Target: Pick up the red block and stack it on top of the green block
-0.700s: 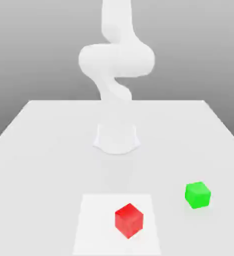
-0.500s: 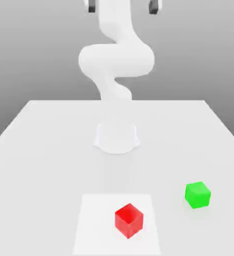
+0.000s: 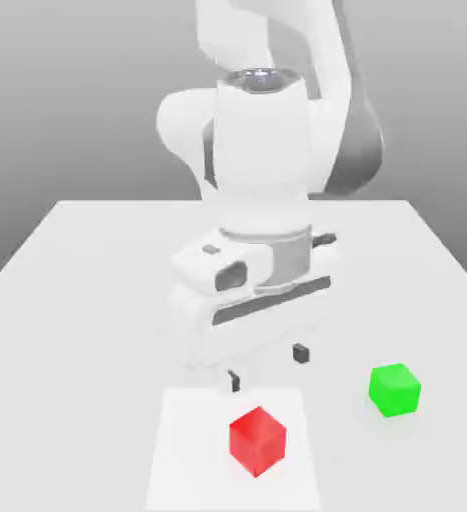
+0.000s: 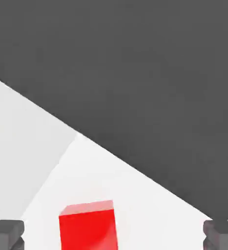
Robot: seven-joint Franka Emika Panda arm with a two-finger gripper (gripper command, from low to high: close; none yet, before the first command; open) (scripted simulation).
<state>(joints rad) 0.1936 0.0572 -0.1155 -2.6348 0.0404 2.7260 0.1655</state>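
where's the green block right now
In the exterior view, the green block sits on the grey table toward the view's right, beyond the white square.

one red block (image 3: 257,441), one green block (image 3: 394,390), one white arm (image 3: 263,150), one claw (image 3: 268,368), one table (image 3: 87,350)

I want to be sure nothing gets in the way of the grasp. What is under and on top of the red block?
The red block sits on a white square patch; the part beneath it is covered. Nothing rests on top.
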